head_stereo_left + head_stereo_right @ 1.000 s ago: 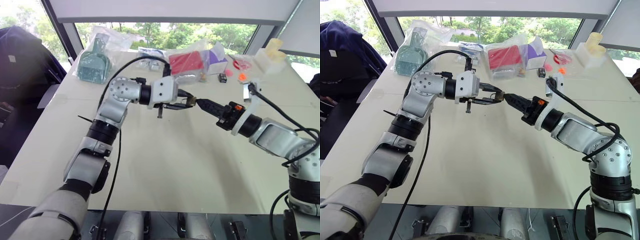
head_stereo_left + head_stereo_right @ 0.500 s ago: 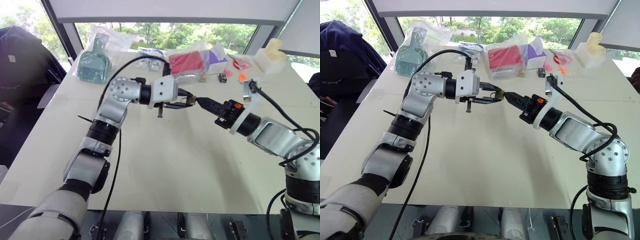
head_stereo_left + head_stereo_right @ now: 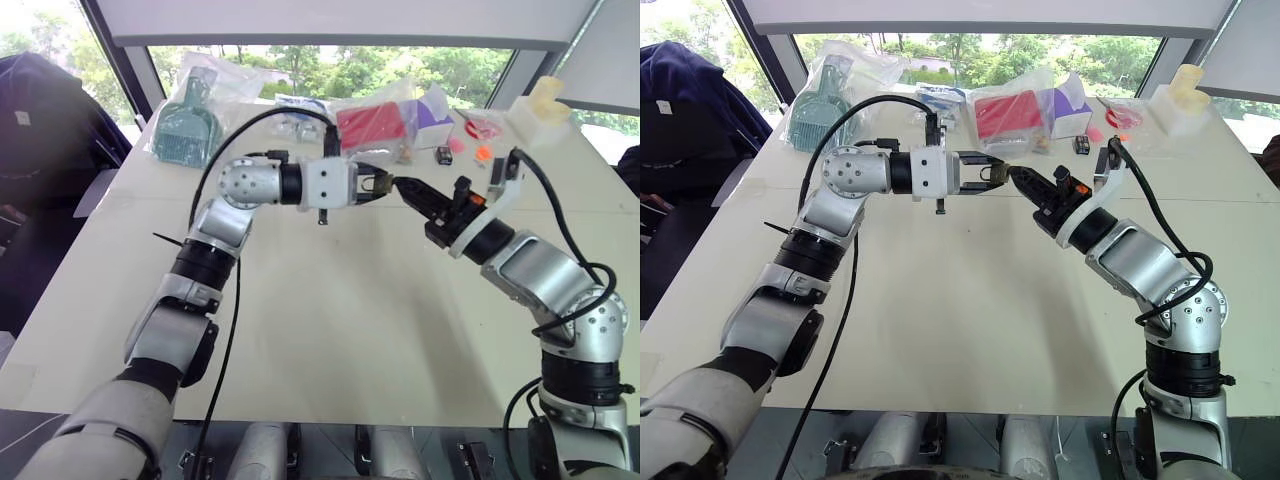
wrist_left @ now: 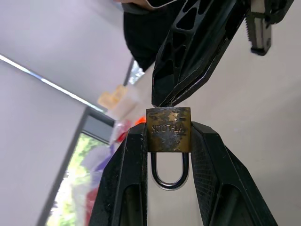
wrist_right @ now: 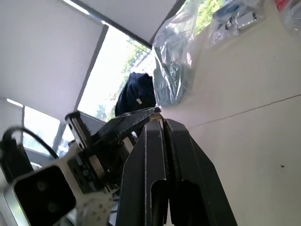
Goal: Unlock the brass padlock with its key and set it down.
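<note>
Brass padlock [image 4: 168, 130]: clamped between the fingers of the left pincer [image 4: 168, 141], shackle looped back toward its wrist, held above the counter [image 3: 350, 300]. Right pincer [image 3: 405, 187]: closed, tips touching the padlock's far end; key not discernible.

- padlock [image 4: 168, 130]: brass body, pretty tarnished and blotchy, dull more than shiny, with stamped letters on the face
- shackle [image 4: 169, 175]: smooth silvery metal, bit of a gleam
- left gripper [image 4: 168, 141]: matt black plastic fingers, fine grid texture on the inner pads
- right gripper [image 4: 162, 101]: same matt black plastic, ribbed cut-outs along the fingers
- arms [image 3: 545, 280]: smooth silver-grey shells, satin sheen, with black rubbery cables
- table [image 3: 350, 330]: pale cream top, smooth and matt
- bags [image 3: 1015, 112]: clear crinkly plastic, glossy
</note>
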`<action>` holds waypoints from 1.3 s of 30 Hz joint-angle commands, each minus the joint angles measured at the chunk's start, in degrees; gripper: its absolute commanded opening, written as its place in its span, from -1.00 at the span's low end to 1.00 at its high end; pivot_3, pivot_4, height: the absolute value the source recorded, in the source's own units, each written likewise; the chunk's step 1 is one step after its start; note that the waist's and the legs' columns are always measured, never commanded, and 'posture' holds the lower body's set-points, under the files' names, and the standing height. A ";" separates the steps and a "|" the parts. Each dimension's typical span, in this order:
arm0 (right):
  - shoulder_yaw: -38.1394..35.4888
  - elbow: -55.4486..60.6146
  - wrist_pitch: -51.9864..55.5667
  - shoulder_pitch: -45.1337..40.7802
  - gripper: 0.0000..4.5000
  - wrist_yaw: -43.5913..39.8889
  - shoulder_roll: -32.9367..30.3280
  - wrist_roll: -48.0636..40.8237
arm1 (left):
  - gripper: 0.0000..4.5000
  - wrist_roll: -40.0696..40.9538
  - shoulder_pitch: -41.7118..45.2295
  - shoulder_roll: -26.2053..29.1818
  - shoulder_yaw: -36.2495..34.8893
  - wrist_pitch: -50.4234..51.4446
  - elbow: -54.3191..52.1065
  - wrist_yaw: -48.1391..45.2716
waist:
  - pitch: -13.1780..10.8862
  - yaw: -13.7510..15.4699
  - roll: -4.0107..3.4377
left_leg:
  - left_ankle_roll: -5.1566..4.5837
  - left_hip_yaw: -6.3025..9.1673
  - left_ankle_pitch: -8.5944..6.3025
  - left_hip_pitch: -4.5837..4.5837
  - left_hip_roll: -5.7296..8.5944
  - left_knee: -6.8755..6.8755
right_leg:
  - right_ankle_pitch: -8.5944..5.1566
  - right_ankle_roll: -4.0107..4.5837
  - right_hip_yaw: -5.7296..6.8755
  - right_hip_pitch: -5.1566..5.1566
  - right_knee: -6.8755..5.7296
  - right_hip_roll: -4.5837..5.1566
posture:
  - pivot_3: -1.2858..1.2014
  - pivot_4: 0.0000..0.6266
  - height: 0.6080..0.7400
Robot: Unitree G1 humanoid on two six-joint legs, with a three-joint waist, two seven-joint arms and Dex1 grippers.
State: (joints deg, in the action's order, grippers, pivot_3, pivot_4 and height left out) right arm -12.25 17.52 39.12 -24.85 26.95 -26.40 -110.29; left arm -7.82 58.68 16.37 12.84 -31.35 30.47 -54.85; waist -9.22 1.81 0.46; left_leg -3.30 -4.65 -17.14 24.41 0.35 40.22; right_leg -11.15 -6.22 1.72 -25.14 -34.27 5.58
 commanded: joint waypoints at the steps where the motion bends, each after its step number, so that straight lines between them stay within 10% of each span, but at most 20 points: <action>1: -1.54 -2.07 -4.22 0.50 -0.98 5.86 1.62 -0.50 | -0.69 -1.06 1.54 0.02 -0.77 -7.52 -2.14 6.26 | 0.00 0.00 0.00 | 0.00 0.00 0.00 0.00 0.00 0.00 | 0.00 0.00 0.00 0.00 -0.01 0.00 | 0.03 -0.52 1.00; 14: -1.10 -2.43 -9.51 0.38 -0.98 14.74 6.21 -0.54 | -0.69 -12.44 2.93 1.97 0.12 -18.03 1.11 23.65 | 0.01 -1.17 -0.02 | 0.00 -0.03 0.00 0.00 0.00 -0.02 | 0.12 -0.21 0.00 0.02 0.00 0.00 | 0.03 -0.52 1.00; 21: -1.50 0.99 -1.84 0.95 -0.98 -2.20 -4.63 11.62 | -0.69 -4.15 2.80 2.82 3.01 -12.22 4.20 10.69 | 0.01 -1.03 -0.02 | 0.00 -0.07 0.00 0.01 0.00 -0.04 | 0.12 -0.21 0.00 0.02 0.01 0.00 | 0.03 -0.52 1.00; 30: 0.36 5.16 7.59 2.82 0.88 -22.31 -16.06 19.93 | -0.69 -2.00 2.48 3.49 4.14 -11.41 4.63 7.97 | 0.01 -1.19 -0.04 | -0.01 -0.07 0.00 -0.03 -0.04 -0.06 | 0.11 -0.22 -0.01 -0.01 0.03 -0.03 | 0.03 -0.52 1.00; 39: 0.76 3.90 8.31 -0.51 0.88 -23.90 -12.75 20.92 | -0.69 -0.58 0.54 3.30 4.33 -11.16 0.73 6.95 | 0.01 -1.06 -0.03 | 0.00 -0.07 0.00 -0.02 -0.02 -0.03 | 0.12 -0.22 -0.01 0.00 0.03 0.00 | 0.03 -0.52 1.00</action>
State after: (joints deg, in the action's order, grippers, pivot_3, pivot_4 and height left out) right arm -10.98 20.98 47.60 -24.14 3.73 -39.38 -89.62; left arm -10.34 58.90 19.75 17.35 -42.03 34.33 -47.67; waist -9.21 0.76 0.43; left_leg -3.30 -4.72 -17.14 24.40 0.33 40.18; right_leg -11.04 -6.44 1.71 -25.14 -34.24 5.58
